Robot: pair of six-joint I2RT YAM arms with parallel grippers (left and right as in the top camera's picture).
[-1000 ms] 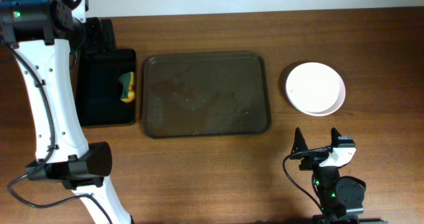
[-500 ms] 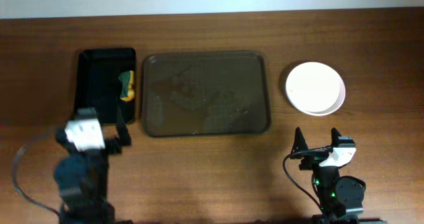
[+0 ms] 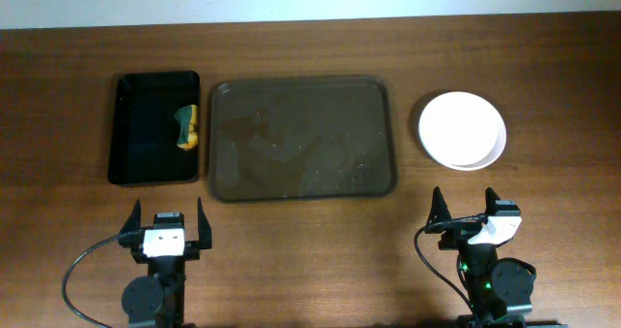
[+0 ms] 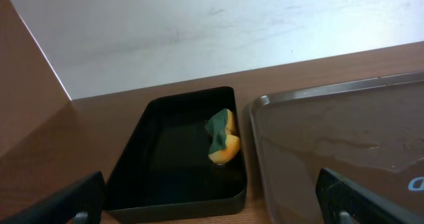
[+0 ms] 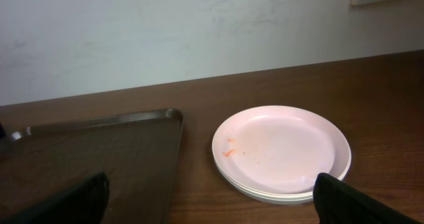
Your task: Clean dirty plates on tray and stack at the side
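Tray (image 3: 303,194) bare, plates (image 3: 462,129) stacked beside; left claw (image 3: 165,216), right claw (image 3: 463,207) gape empty. Looks finished; orange specks (image 5: 230,152) might want sponge (image 3: 187,126).

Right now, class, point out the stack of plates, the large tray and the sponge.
plates (image 3: 462,129), overhead view, centre of the top plate.
tray (image 3: 302,139), overhead view, bare middle of its floor.
sponge (image 3: 186,126), overhead view, middle of its green and yellow body.

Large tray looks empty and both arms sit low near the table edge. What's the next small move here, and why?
Probably keep both arms still: the large tray holds no plates, and the plates are stacked beside it, but the top one shows orange specks.
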